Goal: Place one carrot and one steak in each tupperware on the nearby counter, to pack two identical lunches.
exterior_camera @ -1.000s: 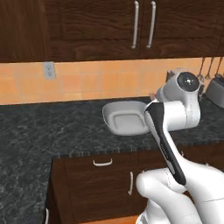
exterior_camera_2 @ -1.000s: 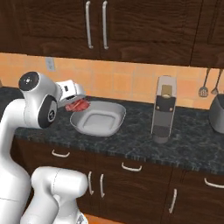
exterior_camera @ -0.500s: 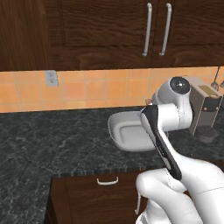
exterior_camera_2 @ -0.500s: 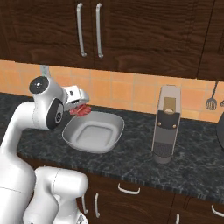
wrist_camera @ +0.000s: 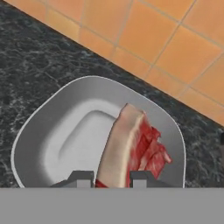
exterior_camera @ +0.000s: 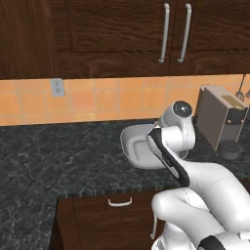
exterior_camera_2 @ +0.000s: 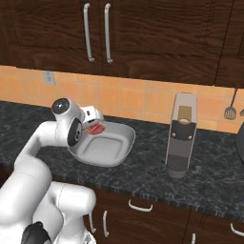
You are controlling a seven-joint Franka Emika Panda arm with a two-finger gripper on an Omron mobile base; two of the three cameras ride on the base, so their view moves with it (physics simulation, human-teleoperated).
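Now that the base has rolled up, the claw [wrist_camera: 107,178] pinching the steak [wrist_camera: 131,146] hangs over the tray [wrist_camera: 48,131], seemingly ready to drop.

The white arm is reaching over from the left, and the gripper [exterior_camera_2: 94,125] is hanging above the back-left part of the rounded grey tray [exterior_camera_2: 116,155]. The red steak [exterior_camera_2: 96,128] is sitting pinched at the gripper, hovering over the tray's back-left part. The tray is resting on the dark marbled bench [exterior_camera_2: 200,183], against the orange tiled wall. Off to the right, well apart from the tray, a tall grey coffee machine [exterior_camera_2: 181,135] is standing upright.
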